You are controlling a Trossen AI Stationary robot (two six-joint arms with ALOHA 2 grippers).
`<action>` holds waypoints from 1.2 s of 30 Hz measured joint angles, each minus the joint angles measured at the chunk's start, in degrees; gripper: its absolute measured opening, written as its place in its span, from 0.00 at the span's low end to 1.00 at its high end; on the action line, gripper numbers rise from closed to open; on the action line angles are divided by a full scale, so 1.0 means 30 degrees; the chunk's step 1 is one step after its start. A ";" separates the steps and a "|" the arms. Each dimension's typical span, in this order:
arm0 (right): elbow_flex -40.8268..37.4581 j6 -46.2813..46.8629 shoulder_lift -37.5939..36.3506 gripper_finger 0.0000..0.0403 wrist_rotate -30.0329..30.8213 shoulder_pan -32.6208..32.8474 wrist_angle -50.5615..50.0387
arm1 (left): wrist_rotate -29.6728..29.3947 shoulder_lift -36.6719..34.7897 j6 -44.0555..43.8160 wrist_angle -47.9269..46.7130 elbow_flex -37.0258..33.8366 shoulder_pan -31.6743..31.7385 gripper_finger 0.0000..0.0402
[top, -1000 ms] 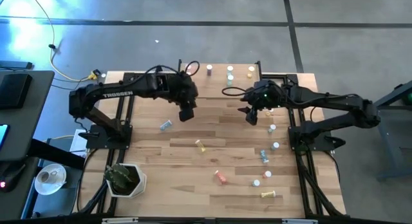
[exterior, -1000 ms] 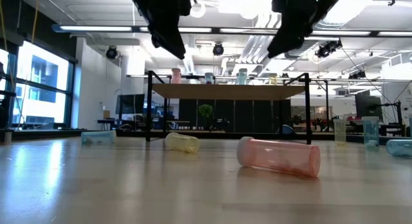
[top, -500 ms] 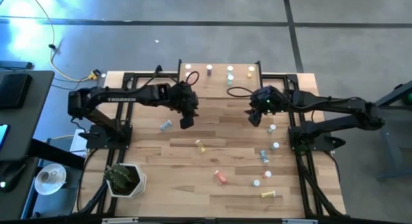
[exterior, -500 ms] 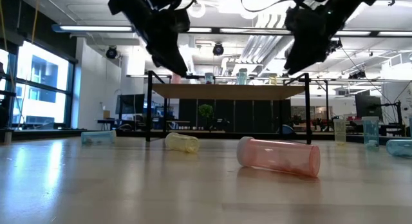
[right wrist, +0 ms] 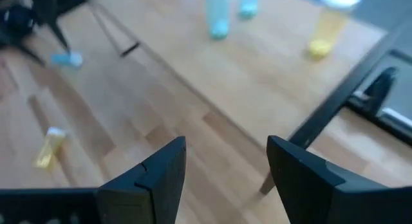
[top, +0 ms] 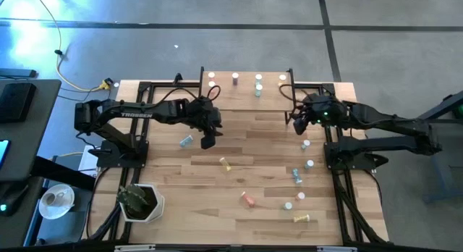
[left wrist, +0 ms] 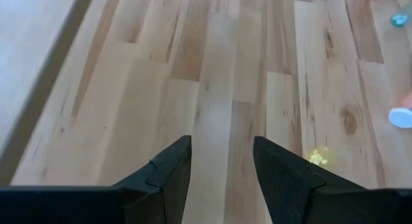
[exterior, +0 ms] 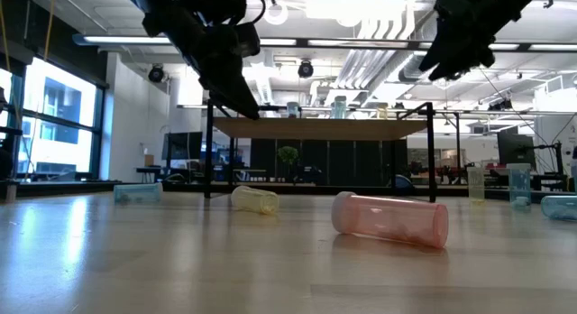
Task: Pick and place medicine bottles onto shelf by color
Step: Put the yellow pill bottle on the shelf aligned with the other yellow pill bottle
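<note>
The left gripper (top: 207, 142), jaws apart and empty, hangs just beside a blue bottle (top: 186, 141) lying on its side toward the table's left edge, nearer than the empty, half-open right gripper (top: 295, 122) by the shelf (top: 246, 93).

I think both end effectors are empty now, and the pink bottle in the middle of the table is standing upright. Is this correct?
Not quite. The pink bottle is lying on its side, as the low view shows. The rest holds: the left end effector and the right end effector are both empty, with only the table between their fingers.
</note>
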 joint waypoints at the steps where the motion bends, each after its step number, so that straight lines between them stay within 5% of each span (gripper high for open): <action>1: 0.0000 0.0088 -0.0312 0.52 0.0340 0.0000 0.0023 | 0.0000 -0.0017 0.0000 0.0396 -0.0157 -0.0054 0.39; 14: 0.0007 0.2943 -0.2535 0.52 0.7954 -0.0271 -0.0611 | 0.0050 -0.0576 0.0406 0.3966 -0.2104 -0.0923 0.39; 23: 0.0007 0.7543 -0.2493 0.52 0.6523 -0.3340 -0.5597 | 0.0038 -0.0576 0.0662 0.4078 -0.2095 -0.1456 0.39; 36: 0.0022 0.6980 -0.1503 0.52 0.1078 -0.7526 -0.7271 | 0.0005 -0.0576 0.0894 0.3939 -0.2090 -0.1458 0.39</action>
